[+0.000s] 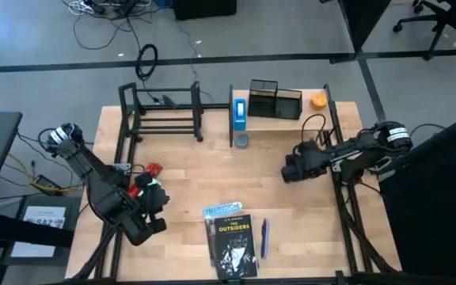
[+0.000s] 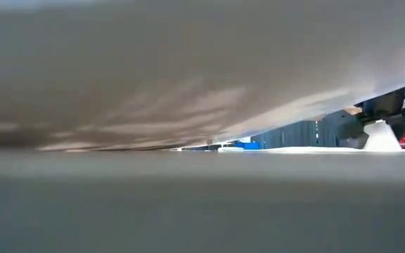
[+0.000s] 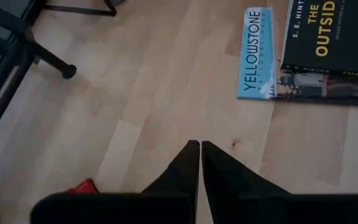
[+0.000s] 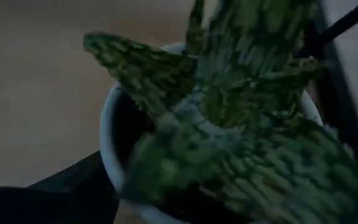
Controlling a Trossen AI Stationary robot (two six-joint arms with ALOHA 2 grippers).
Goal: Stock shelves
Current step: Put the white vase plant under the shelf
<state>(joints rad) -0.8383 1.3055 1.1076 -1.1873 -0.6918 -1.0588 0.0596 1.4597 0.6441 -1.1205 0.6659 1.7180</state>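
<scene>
The black metal-tube rack (image 1: 161,111) stands at the table's far left. Beside it is the light wood shelf (image 1: 283,121), holding a blue box (image 1: 239,112), a black mesh organizer (image 1: 275,99) and an orange thing (image 1: 318,100). My right gripper (image 1: 295,168) hovers just in front of the wood shelf. Its wrist view is filled by a green spiky plant (image 4: 247,106) in a white pot (image 4: 109,130). My left gripper (image 3: 197,146) is shut and holds nothing. It hangs over bare table at the near left, beside a red thing (image 1: 153,169). My right gripper has the white pot between its fingers. One dark finger (image 4: 73,183) lies against the pot's outer wall (image 4: 107,165) below the rim. The leaves hide the other finger and the rest of the hold. The high view hides the pot under the gripper.
Two books lie at the near middle, The Outsiders (image 1: 233,241) on top of a blue Yellowstone one (image 1: 222,210), with a pen (image 1: 264,237) beside them. A grey round thing (image 1: 242,141) sits in front of the blue box. Something close and blurred blocks most of the low view.
</scene>
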